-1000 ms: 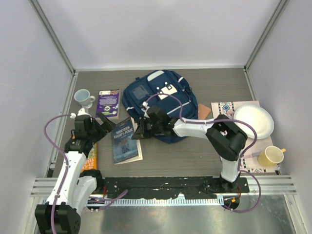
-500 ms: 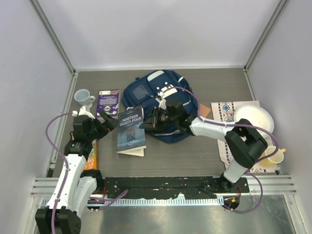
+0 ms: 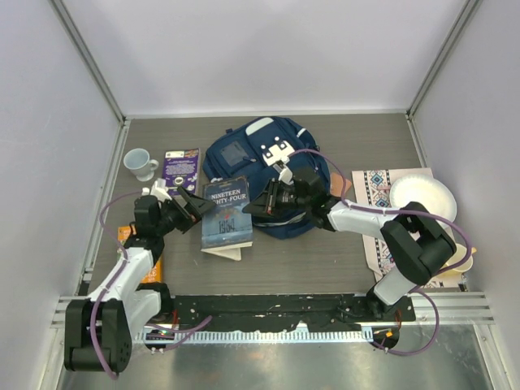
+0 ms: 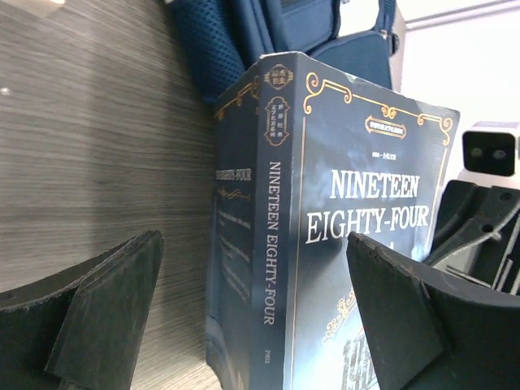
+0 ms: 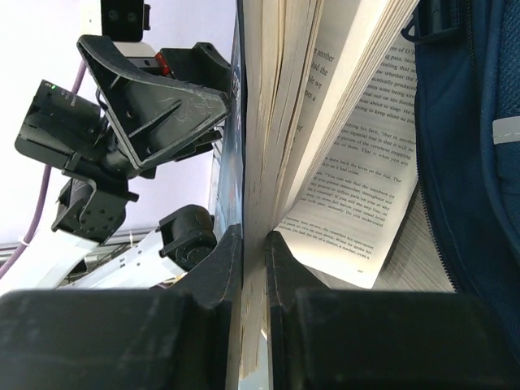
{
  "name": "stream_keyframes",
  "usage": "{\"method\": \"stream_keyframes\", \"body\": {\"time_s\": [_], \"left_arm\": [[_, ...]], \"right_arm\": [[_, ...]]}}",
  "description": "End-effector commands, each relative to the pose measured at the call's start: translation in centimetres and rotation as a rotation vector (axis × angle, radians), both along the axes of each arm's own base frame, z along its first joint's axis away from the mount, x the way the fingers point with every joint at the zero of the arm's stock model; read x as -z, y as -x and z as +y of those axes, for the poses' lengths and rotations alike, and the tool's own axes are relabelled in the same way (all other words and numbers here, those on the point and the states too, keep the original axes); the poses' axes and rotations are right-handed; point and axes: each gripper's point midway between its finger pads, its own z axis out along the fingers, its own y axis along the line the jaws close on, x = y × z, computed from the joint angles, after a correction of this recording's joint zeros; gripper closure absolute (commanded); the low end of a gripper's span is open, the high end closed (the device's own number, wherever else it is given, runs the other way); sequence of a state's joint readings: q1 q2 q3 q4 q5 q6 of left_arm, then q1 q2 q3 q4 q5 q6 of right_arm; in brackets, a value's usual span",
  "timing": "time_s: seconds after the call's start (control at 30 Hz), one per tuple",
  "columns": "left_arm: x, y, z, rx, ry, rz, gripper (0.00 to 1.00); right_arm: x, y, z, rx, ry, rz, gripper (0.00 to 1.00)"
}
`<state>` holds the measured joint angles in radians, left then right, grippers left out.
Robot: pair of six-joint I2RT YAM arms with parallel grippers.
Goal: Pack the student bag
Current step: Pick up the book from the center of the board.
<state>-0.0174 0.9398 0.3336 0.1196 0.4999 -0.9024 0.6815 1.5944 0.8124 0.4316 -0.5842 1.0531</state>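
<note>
Navy student bag (image 3: 236, 154), white patch up, lies just beyond the right gripper (image 3: 257, 206), whose fingers pinch the Nineteen Eighty-Four book (image 3: 227, 213) by its pages. The left gripper (image 3: 193, 208) gapes wide, the book's spine straight ahead between its fingers.

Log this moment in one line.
right gripper: shut on book | left gripper: open, facing book | bag: book outside it

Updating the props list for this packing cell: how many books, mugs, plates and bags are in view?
Books: 2 (Nineteen Eighty-Four book, purple book)
Mugs: 2 (white mug, yellow mug)
Plates: 1 (white plate)
Bags: 1 (student bag)
Total: 6
An orange item at the left edge is too hidden to class.
</note>
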Motion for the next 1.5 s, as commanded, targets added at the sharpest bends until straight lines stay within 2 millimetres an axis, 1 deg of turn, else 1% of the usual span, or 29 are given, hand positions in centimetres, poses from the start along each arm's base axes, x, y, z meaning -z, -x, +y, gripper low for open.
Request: {"method": "stream_keyframes", "body": {"time_s": [0.0, 0.03, 0.1, 0.13, 0.23, 0.3, 0.37, 0.4, 0.43, 0.53, 0.57, 0.6, 0.63, 0.77, 0.8, 0.87, 0.97, 1.07, 1.1, 1.17, 1.2, 1.23, 1.27, 1.3, 1.33, 1.37, 1.4, 1.43, 1.47], "left_arm": [[-4.0, -1.2, -2.4, 0.102, 0.095, -0.181, 0.0], [-3.5, -1.3, -2.9, 0.119, 0.1, -0.167, 0.0], [-3.8, -1.2, -4.2, 0.159, 0.109, -0.183, 0.0], [-3.4, -1.2, -4.7, 0.17, 0.111, -0.17, 0.0], [-3.3, -1.4, -5.3, 0.167, 0.115, -0.166, 0.04], [-3.0, -1.5, -5.2, 0.153, 0.112, -0.158, 0.08], [-3.3, -1.3, -4.8, 0.137, 0.094, -0.168, 0.1], [-2.6, -1.2, -4.4, 0.119, 0.063, -0.142, 0.11], [-2.6, -1.0, -4.2, 0.112, 0.048, -0.142, 0.11], [-3.1, -0.6, -3.3, 0.078, 0.0, -0.152, 0.13], [-2.7, -0.3, -3.0, 0.072, -0.015, -0.126, 0.14], [-3.2, -0.2, -2.8, 0.065, -0.035, -0.15, 0.16], [-3.2, -0.1, -2.6, 0.058, -0.043, -0.148, 0.16], [-2.8, 0.3, -2.5, 0.065, -0.056, -0.132, 0.22], [-2.7, 0.3, -2.5, 0.067, -0.057, -0.127, 0.26], [-1.9, 0.4, -2.5, 0.067, -0.062, -0.096, 0.31], [-1.4, 0.5, -2.4, 0.069, -0.07, -0.076, 0.42], [-1.1, 0.5, -2.1, 0.058, -0.093, -0.068, 0.6], [-1.2, 0.5, -2.0, 0.056, -0.102, -0.066, 0.69], [-1.1, 0.6, -1.7, 0.049, -0.122, -0.049, 0.78], [-1.3, 0.3, -1.3, 0.034, -0.146, -0.065, 0.88], [-1.4, 0.4, -1.1, 0.027, -0.161, -0.048, 0.92], [-0.9, 0.8, -0.6, 0.012, -0.181, -0.014, 0.94], [-1.6, 0.7, 0.2, -0.026, -0.207, -0.04, 0.95], [-2.4, 0.5, 0.6, -0.051, -0.222, -0.057, 0.96], [-2.5, 1.0, 1.1, -0.065, -0.241, -0.043, 0.96], [-3.9, 1.2, 1.5, -0.087, -0.248, -0.08, 0.96], [-5.5, 0.9, 2.1, -0.121, -0.264, -0.116, 0.97], [-6.1, 1.2, 2.3, -0.129, -0.272, -0.121, 0.98]], "right_arm": [[-5.9, -0.3, 0.2, -0.017, -0.167, -0.134, 0.99], [-5.6, -0.3, 0.1, -0.018, -0.163, -0.13, 0.99], [-4.8, -0.4, 0.1, -0.016, -0.151, -0.118, 0.99], [-4.3, -0.4, 0.1, -0.016, -0.144, -0.109, 0.99], [-2.7, -0.7, 0.3, -0.014, -0.12, -0.08, 0.99], [-1.4, -1.0, 0.4, -0.009, -0.1, -0.057, 0.99], [-0.4, -1.2, 0.6, -0.004, -0.084, -0.041, 0.99], [0.0, -1.2, 0.7, -0.009, -0.079, -0.034, 0.99], [1.1, -1.4, 0.9, -0.014, -0.059, -0.019, 0.99], [2.3, -1.5, 1.8, -0.036, -0.034, -0.023, 0.99], [3.1, -1.7, 2.0, -0.027, 0.004, -0.029, 0.99], [3.9, -0.8, 2.7, -0.052, 0.044, -0.024, 0.99], [3.4, -0.8, 3.5, -0.073, 0.049, -0.069, 0.99], [4.1, 0.3, 5.8, -0.108, 0.052, -0.049, 0.99], [3.9, 0.2, 6.1, -0.106, 0.028, -0.052, 0.99], [4.4, 0.3, 6.2, -0.095, 0.013, -0.017, 0.99], [4.8, 0.4, 6.1, -0.094, 0.012, -0.014, 0.99], [5.2, 0.7, 5.9, -0.1, 0.015, -0.011, 0.99], [5.1, 0.8, 5.9, -0.1, 0.014, -0.01, 0.98], [5.2, 1.0, 5.8, -0.109, 0.013, -0.008, 0.9], [4.9, 1.0, 5.8, -0.108, 0.007, -0.011, 0.85], [4.6, 1.0, 5.8, -0.106, 0.003, -0.013, 0.76], [4.6, 0.9, 5.5, -0.1, 0.011, -0.013, 0.61], [4.7, 0.7, 5.1, -0.088, 0.029, -0.006, 0.56], [4.1, 0.7, 4.5, -0.076, 0.04, -0.038, 0.52], [4.1, 0.2, 4.1, -0.044, 0.066, -0.059, 0.43], [4.6, 0.2, 3.3, -0.026, 0.118, -0.05, 0.25], [4.3, 0.1, 2.8, -0.013, 0.142, -0.074, 0.23], [3.0, -0.2, 2.3, 0.008, 0.15, -0.126, 0.2]]}}
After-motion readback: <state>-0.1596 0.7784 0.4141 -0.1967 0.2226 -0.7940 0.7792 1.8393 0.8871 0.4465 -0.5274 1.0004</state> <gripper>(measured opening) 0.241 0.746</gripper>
